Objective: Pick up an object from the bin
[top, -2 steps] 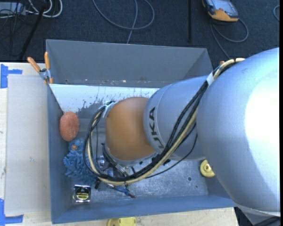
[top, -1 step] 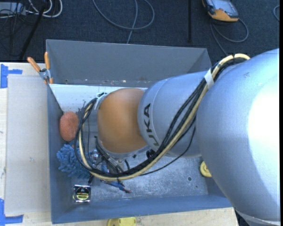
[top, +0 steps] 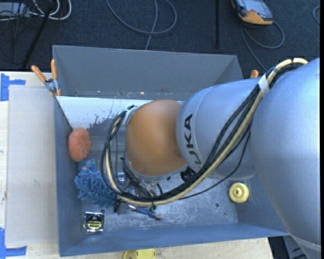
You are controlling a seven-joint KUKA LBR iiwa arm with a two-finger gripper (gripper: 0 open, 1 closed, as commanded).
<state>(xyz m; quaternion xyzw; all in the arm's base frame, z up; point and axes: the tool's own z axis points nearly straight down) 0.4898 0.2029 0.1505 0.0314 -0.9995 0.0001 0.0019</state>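
My gripper (top: 134, 188) reaches down into the bin's front left part, mostly hidden under the arm's orange cover. A blue shaggy cloth-like thing (top: 93, 184) lies just to its left, touching or nearly touching it. A small thin blue and red item (top: 147, 212) lies on the floor right under the gripper. A small black and yellow tape measure (top: 93, 222) sits in the front left corner.
An orange-brown oval sponge-like thing (top: 79, 144) rests against the left wall. A yellow round knob-like piece (top: 238, 192) lies at the front right, close to the arm. The arm and its cables cover the bin's middle and right.
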